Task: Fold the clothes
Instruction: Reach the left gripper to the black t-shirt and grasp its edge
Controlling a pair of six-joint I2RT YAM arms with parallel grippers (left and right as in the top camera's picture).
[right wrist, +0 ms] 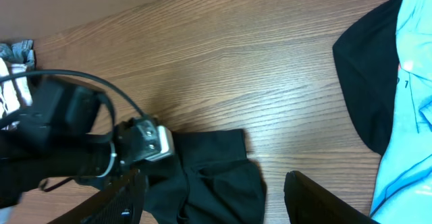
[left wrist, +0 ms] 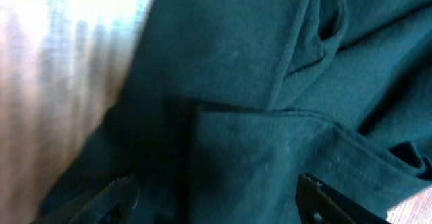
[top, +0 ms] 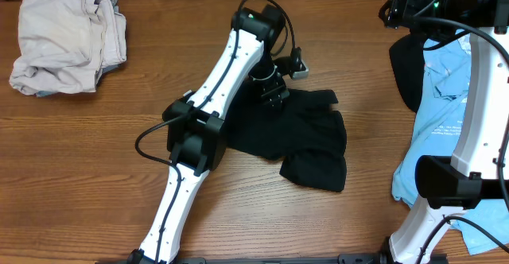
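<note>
Overhead, black T-shirt [top: 306, 141]: crumpled heap at table centre, not flat; folds bunched, 1 lump at its near-right corner.
Left wrist, same shirt: fills nearly the whole view. A stitched hem edge runs across between my fingers. Pale wood shows at the left and at the right edge.
My left gripper [left wrist: 216, 183]: fingers spread wide, low over the shirt's far-middle part. Cloth lies under the gap, no pinch that I can see.
Left arm [top: 215, 97]: stretched diagonally from the near edge across the table to the shirt.
Light-blue tee [top: 441, 109]: right side of the table, well apart from the black shirt, print visible, partly under my right arm.
Dark garment [top: 407, 69]: beneath the light-blue tee; its rounded edge sticks out on the tee's left side.
Cream garment [top: 67, 41]: rumpled pile at the far-left corner, well apart from the rest.
My right gripper [right wrist: 214, 180]: fingers spread, nothing between them, held high above the table. The black shirt and the left arm's wrist show below it.
Right arm [top: 477, 97]: rises along the right edge over the light-blue tee, with its gripper at the far-right corner.
Table [top: 119, 153]: wood-grain top, 4 garments on it, 2 arms over it.
</note>
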